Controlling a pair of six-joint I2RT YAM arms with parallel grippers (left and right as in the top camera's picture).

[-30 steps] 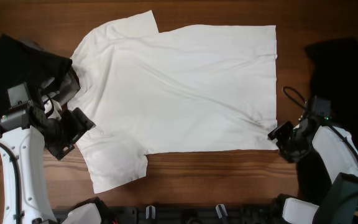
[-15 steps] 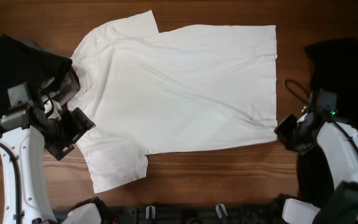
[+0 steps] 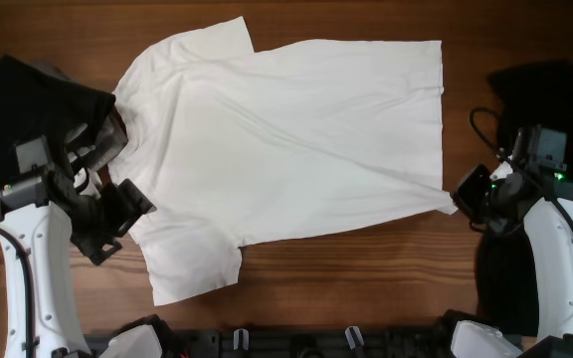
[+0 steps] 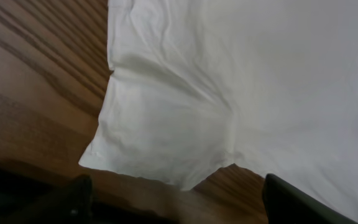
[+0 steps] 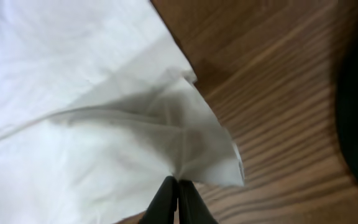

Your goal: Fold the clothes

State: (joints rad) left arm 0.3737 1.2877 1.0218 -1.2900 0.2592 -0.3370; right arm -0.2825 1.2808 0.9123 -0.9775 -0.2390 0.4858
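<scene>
Bare table point(image 3: 366, 273) below the T-shirt point(image 3: 286, 139); black garments point(image 3: 13, 94) at both ends.

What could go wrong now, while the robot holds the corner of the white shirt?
1. The right hand pinches only the tip of the white T-shirt at its hem corner; a strong pull may slip it free.
2. The left hand is open near the sleeve and holds nothing, so the shirt may slide and wrinkle.
3. The black garment lies close by; the corner could catch it.

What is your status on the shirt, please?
Right gripper shut on shirt corner. Left gripper open at a sleeve. Black clothes lying at both sides.
</scene>
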